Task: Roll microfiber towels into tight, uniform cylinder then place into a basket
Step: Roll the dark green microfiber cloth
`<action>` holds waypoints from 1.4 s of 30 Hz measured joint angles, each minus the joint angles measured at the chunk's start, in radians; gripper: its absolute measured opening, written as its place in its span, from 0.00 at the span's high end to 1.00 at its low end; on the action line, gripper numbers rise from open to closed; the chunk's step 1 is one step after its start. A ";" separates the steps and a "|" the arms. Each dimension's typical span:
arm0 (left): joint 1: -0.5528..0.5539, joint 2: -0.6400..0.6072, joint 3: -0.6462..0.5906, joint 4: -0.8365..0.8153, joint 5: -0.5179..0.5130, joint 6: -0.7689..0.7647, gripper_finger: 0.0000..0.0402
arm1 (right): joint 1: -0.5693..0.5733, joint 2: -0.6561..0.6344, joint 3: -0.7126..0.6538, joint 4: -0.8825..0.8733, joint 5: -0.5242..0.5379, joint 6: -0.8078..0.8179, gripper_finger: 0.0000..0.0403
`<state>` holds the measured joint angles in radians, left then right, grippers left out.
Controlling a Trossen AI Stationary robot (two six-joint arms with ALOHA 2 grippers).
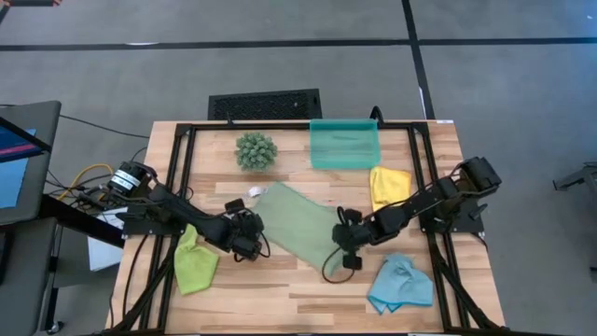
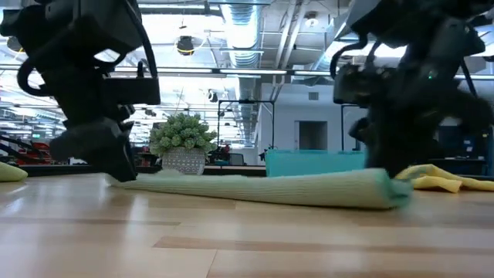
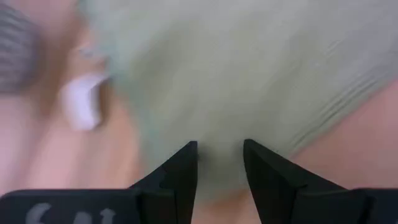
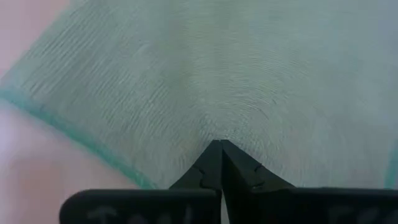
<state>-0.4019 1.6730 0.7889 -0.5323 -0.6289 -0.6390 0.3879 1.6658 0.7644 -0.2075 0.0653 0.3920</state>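
Near the table's (image 1: 280, 289) left edge lies the lime green towel (image 1: 193, 264); just beside it the left gripper (image 1: 254, 245) sits with fingers spread at the sage green towel's (image 1: 300, 229) left edge. At the sage towel's front right corner the right gripper (image 1: 348, 254) presses its fingers together, pinching the cloth. Behind stand the plant ball (image 1: 256, 150) and the basket (image 1: 344, 144); the yellow towel (image 1: 388, 185) and light blue towel (image 1: 400, 284) lie toward the right edge.

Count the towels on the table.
4. Sage towel spread at the centre between both arms; lime towel near the front left; yellow towel on the right beside the basket; blue towel front right. None looks hidden.
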 joint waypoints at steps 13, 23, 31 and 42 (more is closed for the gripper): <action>0.018 -0.001 0.062 0.033 -0.083 -0.043 0.69 | 0.027 -0.048 -0.001 0.044 0.139 0.000 0.95; 0.110 -0.001 -0.074 0.144 -0.061 -0.105 0.69 | 0.023 0.037 0.002 0.081 -0.070 -0.010 0.94; 0.118 -0.002 -0.037 0.238 -0.255 -0.114 0.69 | 0.035 -0.062 0.019 0.200 0.043 -0.041 0.96; 0.094 0.014 -0.011 0.386 0.074 -0.020 0.69 | 0.057 0.006 -0.007 0.090 0.034 -0.086 0.93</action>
<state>-0.3083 1.6873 0.7783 -0.1465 -0.5546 -0.6586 0.4446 1.6721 0.7573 -0.1177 0.0993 0.3061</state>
